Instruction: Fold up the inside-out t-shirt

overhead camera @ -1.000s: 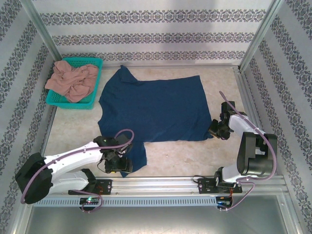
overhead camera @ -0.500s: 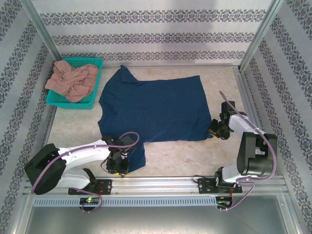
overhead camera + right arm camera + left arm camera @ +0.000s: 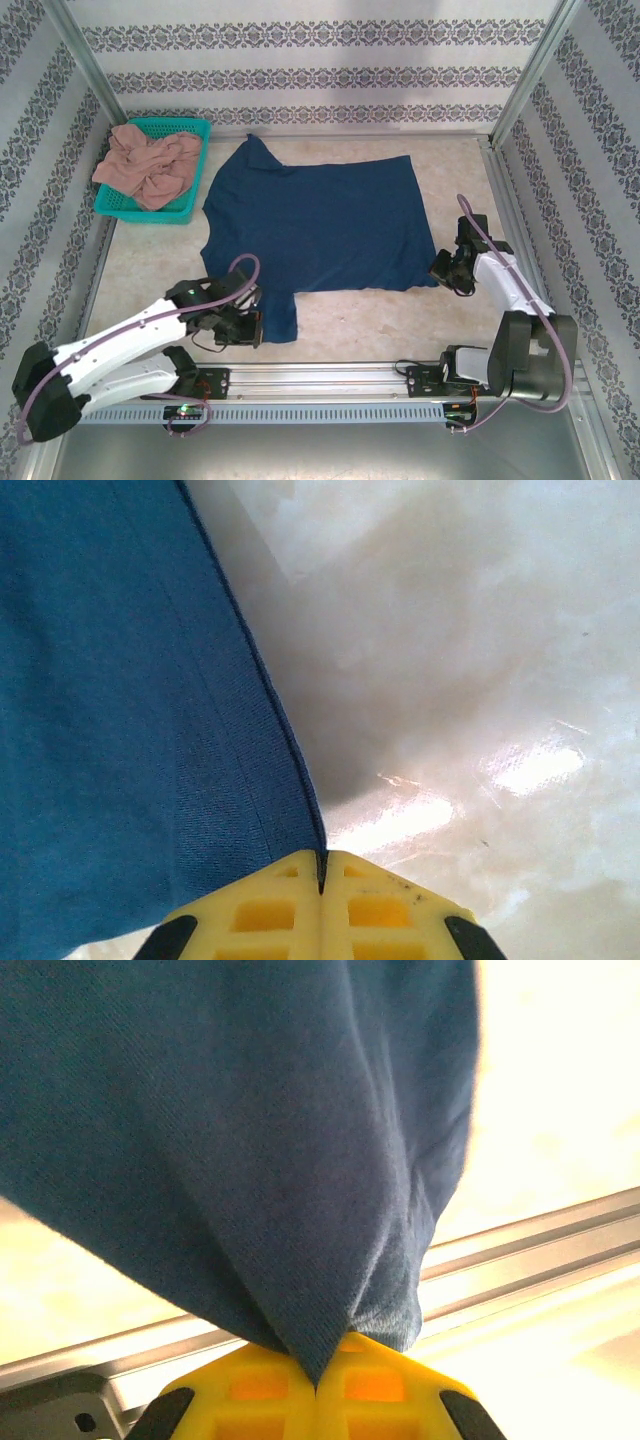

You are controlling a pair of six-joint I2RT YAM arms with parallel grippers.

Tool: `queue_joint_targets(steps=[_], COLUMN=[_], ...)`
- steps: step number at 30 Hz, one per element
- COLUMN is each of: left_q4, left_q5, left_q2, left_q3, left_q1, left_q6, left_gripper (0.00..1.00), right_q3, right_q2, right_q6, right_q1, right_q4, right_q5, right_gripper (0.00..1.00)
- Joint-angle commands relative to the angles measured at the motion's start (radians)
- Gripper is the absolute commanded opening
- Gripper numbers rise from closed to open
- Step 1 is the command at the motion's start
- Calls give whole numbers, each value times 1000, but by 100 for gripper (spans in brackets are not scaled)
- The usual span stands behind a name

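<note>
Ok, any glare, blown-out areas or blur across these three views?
Left wrist: the table behind the t-shirt is blown out almost white, and the cloth's right edge is soft. Right wrist: bright glare patches on the table, sharp weave, a dark shadow along the hem. Top: even light, no harsh shadows.

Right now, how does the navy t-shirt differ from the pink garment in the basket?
The navy t-shirt lies spread flat on the table; the pink garment sits crumpled in the teal basket. The left gripper and right gripper both pinch the t-shirt's edges; nothing touches the pink garment. Both are soft clothing.
</note>
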Motion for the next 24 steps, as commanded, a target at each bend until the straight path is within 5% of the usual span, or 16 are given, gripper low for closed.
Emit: queue_joint_targets(steps=[1, 9, 24], left_q4=[-63, -52, 87], left_q5=[59, 107, 147], left_q2=[5, 223, 666], left_q3=[82, 350, 696], left_q1=[120, 457, 690], left_q6=[89, 399, 509], left_gripper=[0, 0, 0], right_q3=[54, 277, 590], right_q2=[-10, 144, 499], right_q6=[18, -76, -115], right_q1=[-1, -7, 11], right_q4=[-44, -75, -38], right_q5=[32, 69, 50], right_gripper=[0, 0, 0])
